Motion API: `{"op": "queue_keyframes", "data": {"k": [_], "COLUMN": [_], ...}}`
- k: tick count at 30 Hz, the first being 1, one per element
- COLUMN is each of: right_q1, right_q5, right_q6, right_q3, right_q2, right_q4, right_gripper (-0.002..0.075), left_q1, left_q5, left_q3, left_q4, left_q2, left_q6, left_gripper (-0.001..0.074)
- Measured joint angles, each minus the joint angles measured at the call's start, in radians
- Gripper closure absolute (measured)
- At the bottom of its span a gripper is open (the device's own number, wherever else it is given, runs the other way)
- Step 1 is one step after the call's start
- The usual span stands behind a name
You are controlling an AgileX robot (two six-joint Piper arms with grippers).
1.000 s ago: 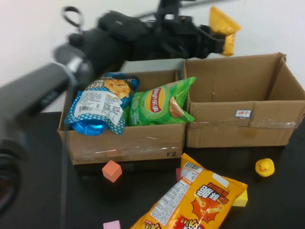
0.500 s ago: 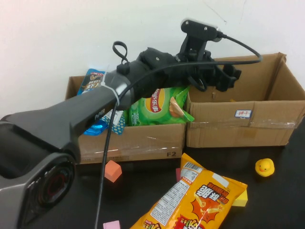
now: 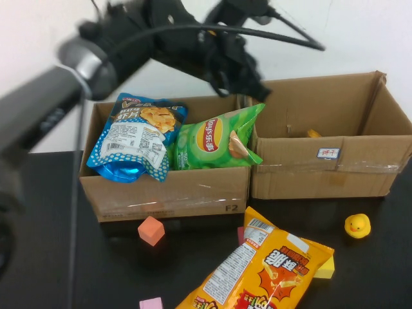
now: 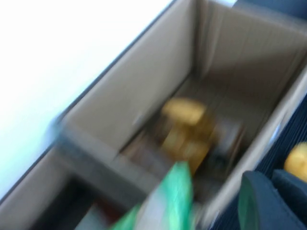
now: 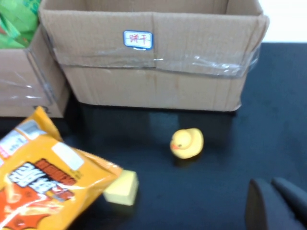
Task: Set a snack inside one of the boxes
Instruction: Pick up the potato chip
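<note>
Left wrist view shows a small yellow snack packet [image 4: 184, 125] lying on the floor of the right-hand brown cardboard box [image 3: 335, 138]; in the high view only its tip shows above the front wall. The left gripper [image 3: 248, 80] hangs above the boxes near their shared wall, holding nothing; its fingers are nearly closed. The left-hand cardboard box [image 3: 168, 193] holds a green chip bag [image 3: 215, 138] and a blue snack bag [image 3: 136, 136]. The right gripper [image 5: 276, 206] hovers well above the black table [image 5: 211, 187] near a yellow rubber duck [image 5: 187, 143], fingers close together, empty.
</note>
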Motion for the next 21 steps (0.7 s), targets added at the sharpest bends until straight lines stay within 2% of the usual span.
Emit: {"op": "queue_keyframes", "data": {"k": [5,9,13,16,19,21], "right_q1": [0.0,0.001,0.012,0.029,0.062,0.089], "right_q5": [0.048,0.124,0.167,0.188,0.217,0.231], "right_q6": [0.0,-0.019,-0.068,-0.125,-0.223,-0.305], "right_q3": [-0.007,-0.041,-0.063,-0.068,-0.074,-0.089], "right_q2": [0.0,0.0,0.0,0.013,0.057,0.106], "right_q4": [0.048,0.056,0.084,0.146,0.245,0.334], "right_gripper": [0.0727,0.0695,0.0559,0.044,0.0352,0.0325], "left_q1": [0.002,0.007,0.014,0.016,0.016,0.016], "left_q5": [0.243,0.413,0.515,0.529,0.526,0.503], "left_q3": [0.0,0.0,0.0,0.012,0.1,0.202], "left_q4": [0.374,0.506,0.55,0.55,0.544,0.544], "left_q2": [-0.103,-0.171,-0.246,-0.306,-0.39,-0.462], "left_q6": [-0.211,-0.345,-0.401,-0.424,-0.454,-0.476], "left_gripper": [0.0732,0.0735,0.0735,0.0735,0.0735,0.0735]}}
